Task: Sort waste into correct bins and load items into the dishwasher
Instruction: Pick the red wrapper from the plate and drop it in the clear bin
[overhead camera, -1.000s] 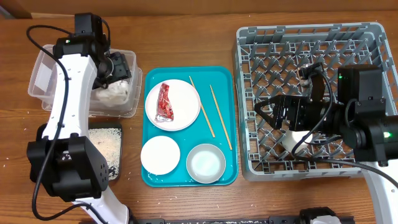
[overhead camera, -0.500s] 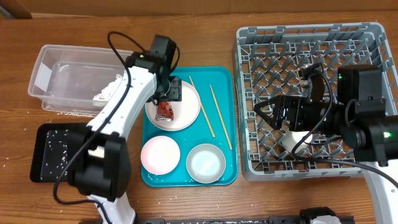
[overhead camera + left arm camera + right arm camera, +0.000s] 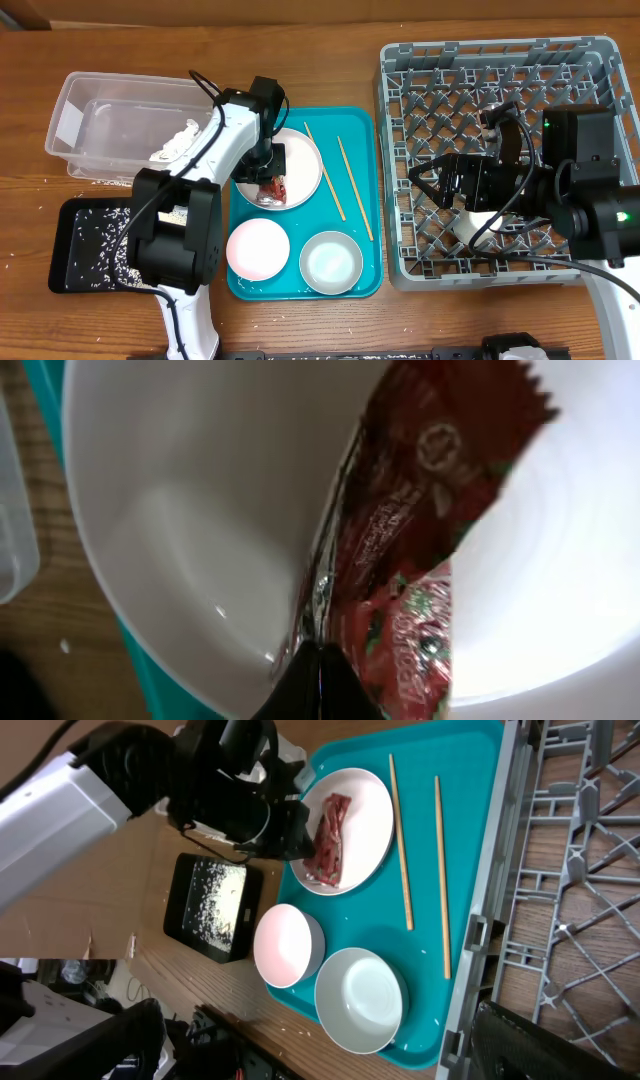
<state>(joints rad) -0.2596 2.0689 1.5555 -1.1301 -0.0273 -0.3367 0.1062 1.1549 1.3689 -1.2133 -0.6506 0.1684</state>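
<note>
A red snack wrapper (image 3: 273, 190) lies on the white plate (image 3: 305, 165) at the back of the teal tray (image 3: 365, 270). My left gripper (image 3: 272, 172) is down on the plate, shut on the wrapper's edge. In the left wrist view the black fingertips (image 3: 320, 680) meet on the crinkled foil of the wrapper (image 3: 420, 510), with the plate (image 3: 190, 510) beneath. My right gripper (image 3: 427, 182) hovers open over the left part of the grey dishwasher rack (image 3: 500, 60), holding nothing. The right wrist view shows the wrapper (image 3: 330, 840) and the left arm beside it.
Two chopsticks (image 3: 324, 172) (image 3: 354, 188) lie right of the plate. A pink bowl (image 3: 258, 247) and a white bowl (image 3: 331, 262) sit at the tray's front. A clear bin (image 3: 100, 120) stands at the left, and a black tray (image 3: 90, 245) of rice grains is in front of it.
The left arm swung from the clear bin over to the plate, came down, and its jaws went from open to shut on the wrapper. The right arm stayed still.
</note>
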